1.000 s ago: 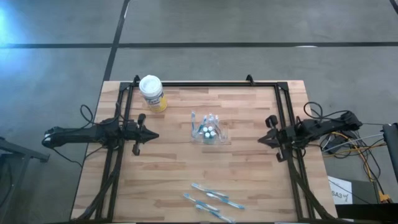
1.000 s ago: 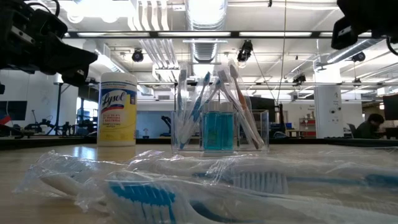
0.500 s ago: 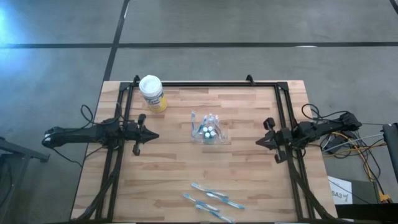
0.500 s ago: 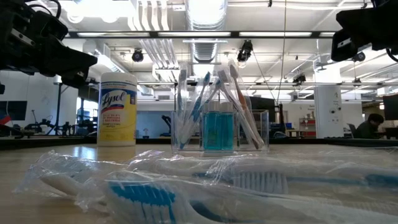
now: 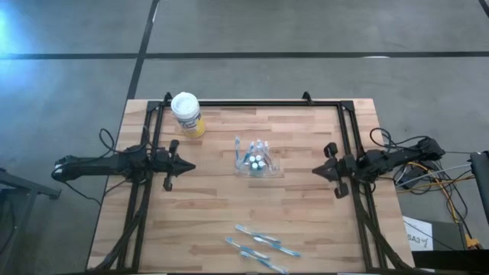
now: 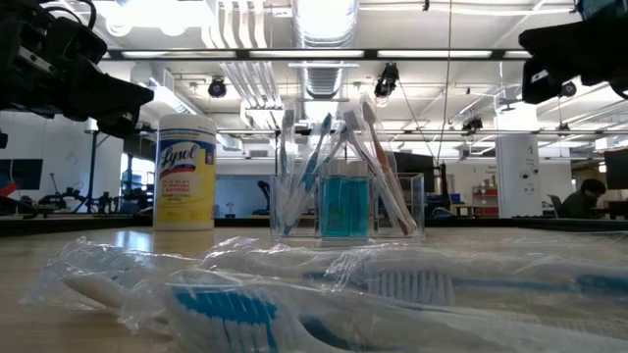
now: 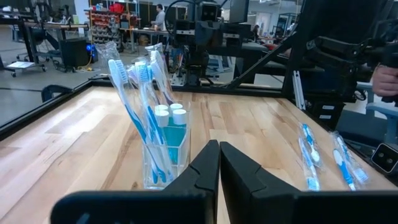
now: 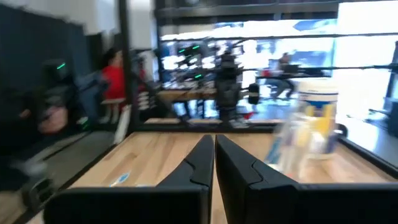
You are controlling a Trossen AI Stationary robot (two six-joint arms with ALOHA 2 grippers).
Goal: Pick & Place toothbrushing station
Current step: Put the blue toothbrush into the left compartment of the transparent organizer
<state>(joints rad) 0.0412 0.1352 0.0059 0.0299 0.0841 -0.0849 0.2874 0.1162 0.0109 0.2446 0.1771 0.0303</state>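
- Since a second ago my right gripper has crept inward from the right edge toward the table's middle; the left gripper and everything on the table have stayed put.
- Both grippers are clenched with nothing between their fingers; in each wrist view the 2 dark fingers meet tip to tip.
- The clear holder stands upright at mid-table, between the 2 grippers and well apart from each. It already carries several toothbrushes leaning out of it and a few white-topped tubes.
- Loose wrapped toothbrushes lie flat near the front edge; I count about 3 from above, though there may be more.
- My read: partly done. Some brushes are in the holder, and the loose ones at the front are left to pick.
- The yellow canister stands near the back left corner, clear of both arms.
- Room is good: bare wood table lies between the holder and the loose brushes. The brushes lie close to the front edge, so a push could slide them off.
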